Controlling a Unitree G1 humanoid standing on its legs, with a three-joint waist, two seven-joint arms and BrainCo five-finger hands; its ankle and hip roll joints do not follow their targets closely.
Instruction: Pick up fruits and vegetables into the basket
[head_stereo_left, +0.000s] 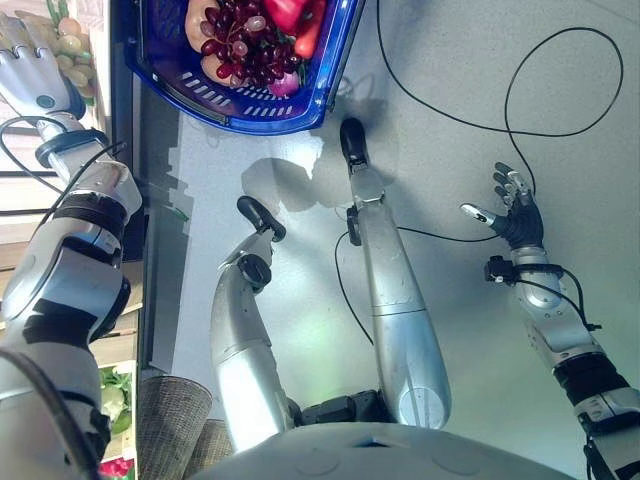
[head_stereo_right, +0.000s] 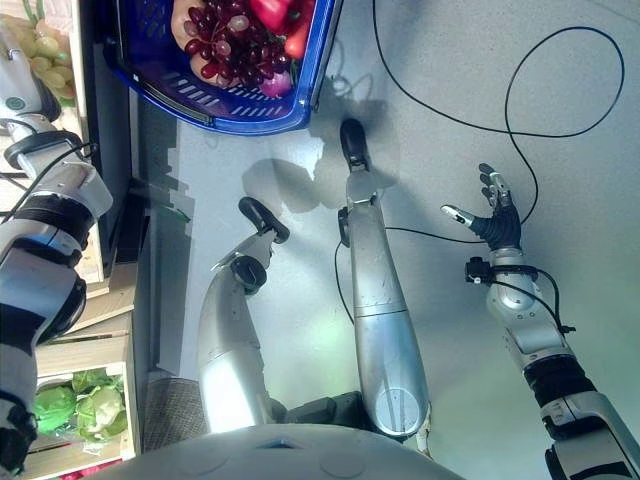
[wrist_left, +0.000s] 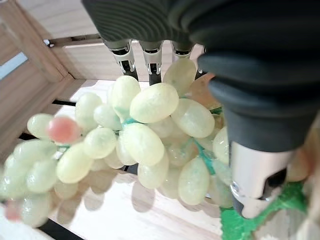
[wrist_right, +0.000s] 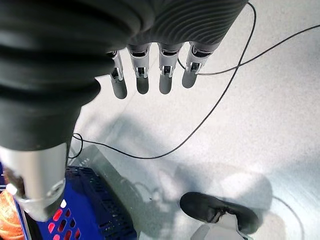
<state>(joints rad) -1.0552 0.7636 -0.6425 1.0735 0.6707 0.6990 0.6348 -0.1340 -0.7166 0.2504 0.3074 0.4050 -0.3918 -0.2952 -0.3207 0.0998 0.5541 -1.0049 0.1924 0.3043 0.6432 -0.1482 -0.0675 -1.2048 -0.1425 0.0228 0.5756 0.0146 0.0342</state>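
Fingers (wrist_left: 150, 62) of the left hand (head_stereo_left: 35, 70) reach over the bunch of green grapes (wrist_left: 135, 140) from behind, and the thumb sits on the near side, so the bunch lies between them; you cannot tell from these views whether the hand has actually clamped on it. The grapes rest at the wooden shelf (wrist_left: 45, 95), at the far left, close beside the raised blue basket (head_stereo_left: 330, 70).

Expect two risks. If the grip catches only outer grapes and not the stem, the bunch may sag or slip free during the carry across to the basket. Watch also the lower grapes, which could snag on the shelf edge as you lift.

The basket already holds dark red grapes (head_stereo_left: 240, 45) and red peppers (head_stereo_left: 295, 20).

Further right, the right hand (head_stereo_left: 512, 205) hangs over the floor with fingers apart, holding nothing.
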